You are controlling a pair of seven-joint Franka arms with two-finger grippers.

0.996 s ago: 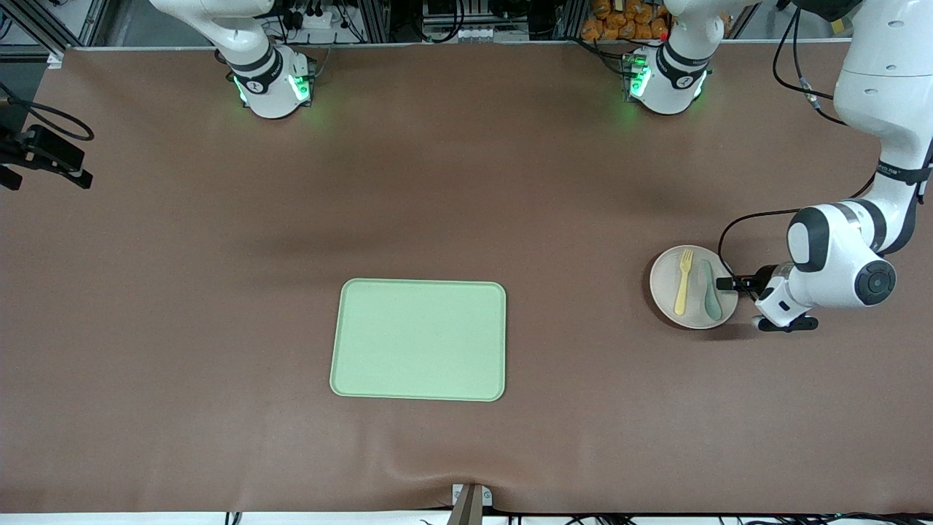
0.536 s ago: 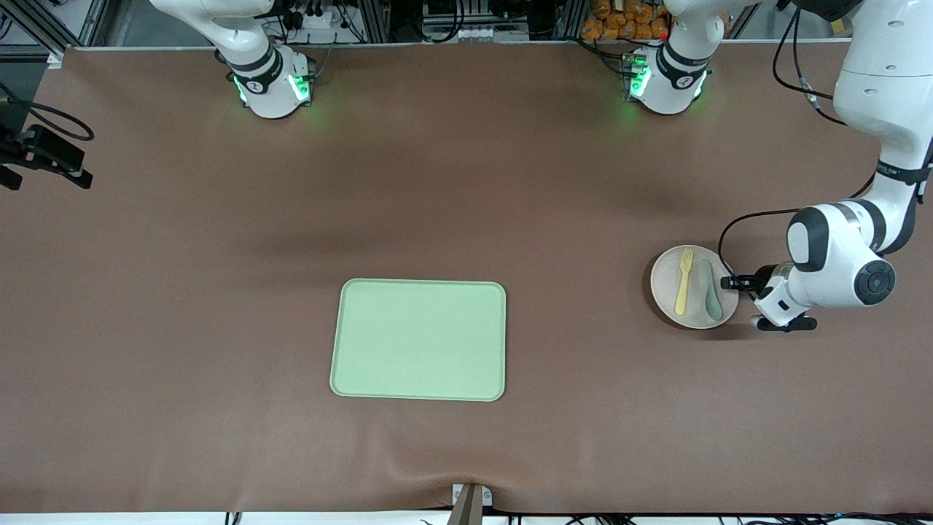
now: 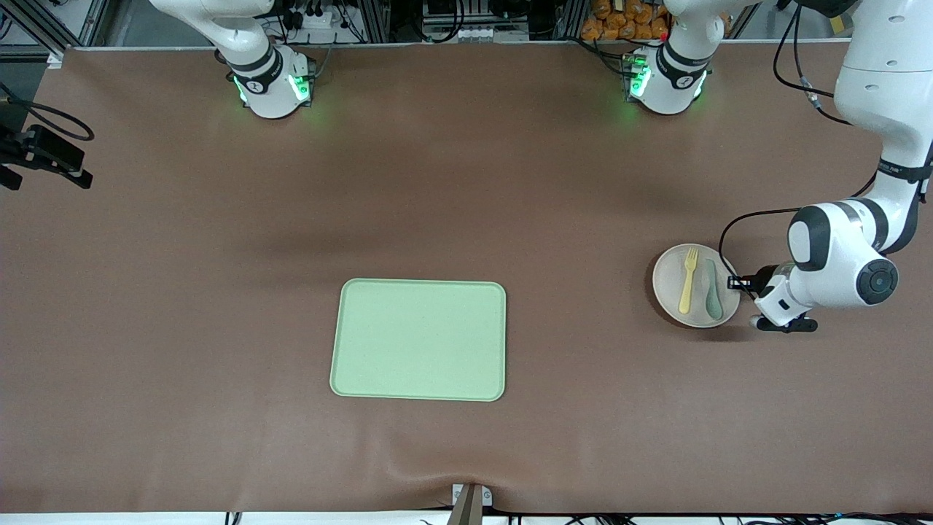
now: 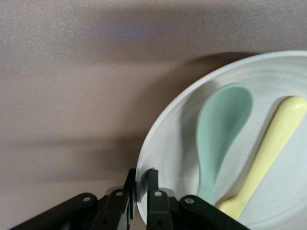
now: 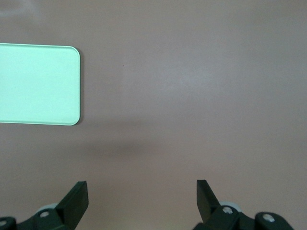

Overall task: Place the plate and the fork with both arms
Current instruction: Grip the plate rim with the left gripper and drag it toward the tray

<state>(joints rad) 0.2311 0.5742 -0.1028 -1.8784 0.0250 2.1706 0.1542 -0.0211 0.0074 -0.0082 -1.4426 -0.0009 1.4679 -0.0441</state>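
One left pincer (image 4: 142, 189) clamps the plate (image 4: 163, 139) rim; right pincer (image 5: 142, 199) spread

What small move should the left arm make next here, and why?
Probably lift the plate slightly. The left tool appears shut on its rim, fork and spoon lie on it, and the tray sits toward the right arm's end, bare.

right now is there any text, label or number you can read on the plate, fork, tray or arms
None readable.
Plate, fork, spoon, tray: plain, no print.
Left arm: a small dark marking on the band, too small to read.
Arm bases: a round mark on each, too small to read.
Left hand, shut on the plate's rim, and right hand, open: no marking.
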